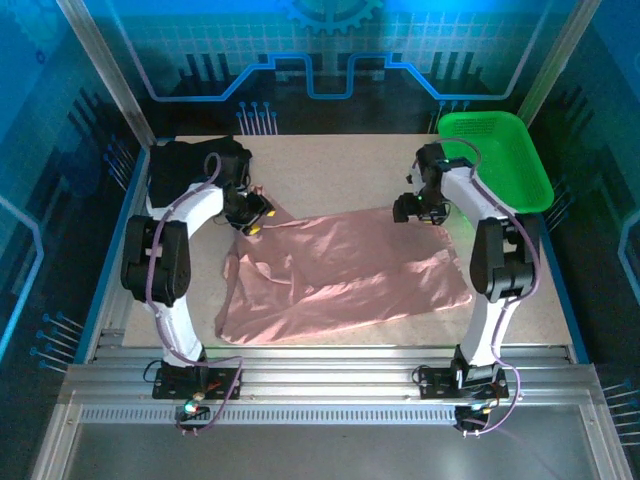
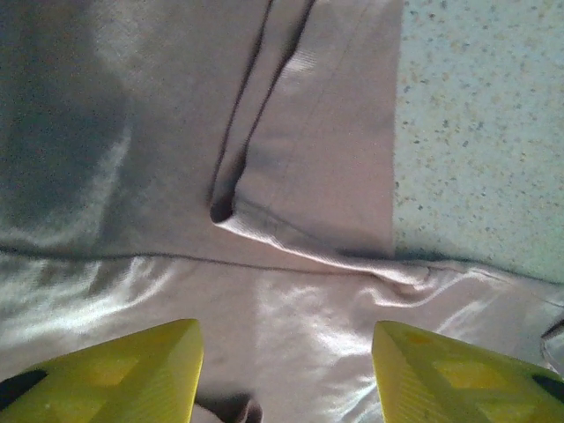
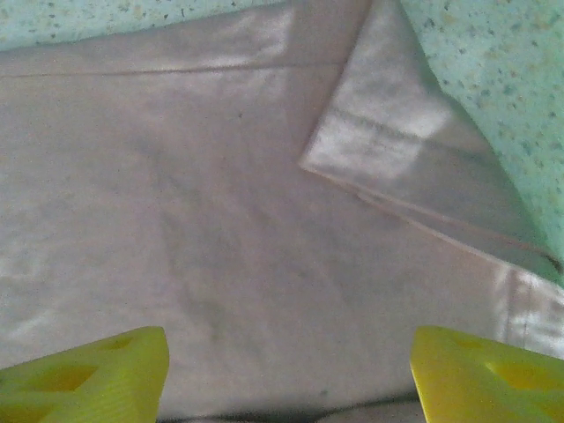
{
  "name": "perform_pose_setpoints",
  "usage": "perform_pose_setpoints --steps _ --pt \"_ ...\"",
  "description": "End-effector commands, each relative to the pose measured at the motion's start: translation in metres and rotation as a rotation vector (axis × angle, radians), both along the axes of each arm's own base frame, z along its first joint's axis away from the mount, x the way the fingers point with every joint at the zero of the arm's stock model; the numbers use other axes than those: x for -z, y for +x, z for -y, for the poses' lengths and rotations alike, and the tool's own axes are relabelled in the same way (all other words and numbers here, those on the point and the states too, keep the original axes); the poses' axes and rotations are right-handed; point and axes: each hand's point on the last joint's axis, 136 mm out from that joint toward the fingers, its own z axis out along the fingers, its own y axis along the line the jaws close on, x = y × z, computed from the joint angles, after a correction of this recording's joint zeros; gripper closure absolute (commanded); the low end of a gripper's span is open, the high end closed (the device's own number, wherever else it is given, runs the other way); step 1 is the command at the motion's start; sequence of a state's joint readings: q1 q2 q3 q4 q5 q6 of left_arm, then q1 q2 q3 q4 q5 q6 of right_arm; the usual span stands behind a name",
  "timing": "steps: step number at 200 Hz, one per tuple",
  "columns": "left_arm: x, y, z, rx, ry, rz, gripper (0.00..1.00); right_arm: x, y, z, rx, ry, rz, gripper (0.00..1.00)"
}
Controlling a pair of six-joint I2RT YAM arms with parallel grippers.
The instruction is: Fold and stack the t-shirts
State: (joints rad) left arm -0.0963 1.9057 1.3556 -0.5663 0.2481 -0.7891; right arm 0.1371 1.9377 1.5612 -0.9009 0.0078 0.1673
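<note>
The pink t-shirt lay rumpled across the middle of the table, with the black t-shirt folded in the far left corner. The left claw and right claw hung over its far edge, fingers apart and holding nothing. The fold looked barely begun to me, and next each would need to pinch that edge.

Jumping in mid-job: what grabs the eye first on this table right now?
A dusty-pink t-shirt lies spread and wrinkled across the middle of the table. The left gripper and right gripper hover open just above its far edge. A black t-shirt sits at the far left corner, a bright green mesh basket at the far right.
</note>
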Motion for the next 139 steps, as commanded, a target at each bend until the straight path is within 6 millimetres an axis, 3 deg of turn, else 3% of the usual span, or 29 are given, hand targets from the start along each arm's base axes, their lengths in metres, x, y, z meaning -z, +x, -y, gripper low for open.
perform_pose_setpoints --steps 1,67,139 --pt "0.013 0.01 -0.001 -0.037 -0.003 -0.03 0.5 0.003 0.011 0.001 -0.043 -0.018 -0.011 0.27" --pt "0.033 0.023 -0.007 -0.06 0.056 -0.077 0.55 0.017 0.036 0.001 -0.032 0.016 -0.021 0.29" --pt "0.045 0.023 -0.001 -0.055 0.051 -0.109 0.7 0.027 0.039 0.008 -0.006 0.031 -0.048 0.3"
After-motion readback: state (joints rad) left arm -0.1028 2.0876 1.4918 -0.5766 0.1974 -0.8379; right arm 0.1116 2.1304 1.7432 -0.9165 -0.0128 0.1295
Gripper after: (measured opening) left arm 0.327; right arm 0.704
